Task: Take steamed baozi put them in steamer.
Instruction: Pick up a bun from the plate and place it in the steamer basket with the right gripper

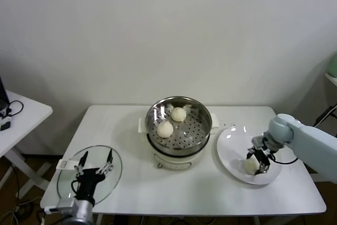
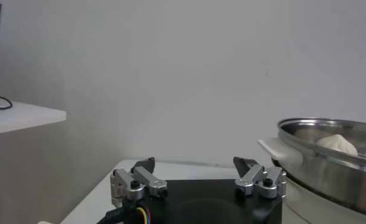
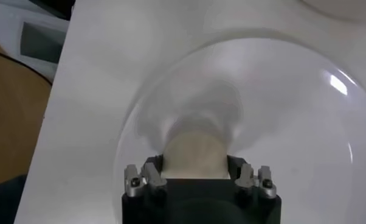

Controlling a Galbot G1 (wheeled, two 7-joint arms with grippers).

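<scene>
Two baozi sit in the steamer — I have the right gripper pinching a third on the plate; left gripper spread, idle.

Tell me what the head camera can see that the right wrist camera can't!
Only the head view shows the steamer with two baozi inside, the glass lid and the left gripper, open above that lid. Only the right wrist view shows, close up, how the right gripper has its fingers on either side of the baozi. Both show the white plate, the table, and the one baozi on the plate at the right gripper.
</scene>
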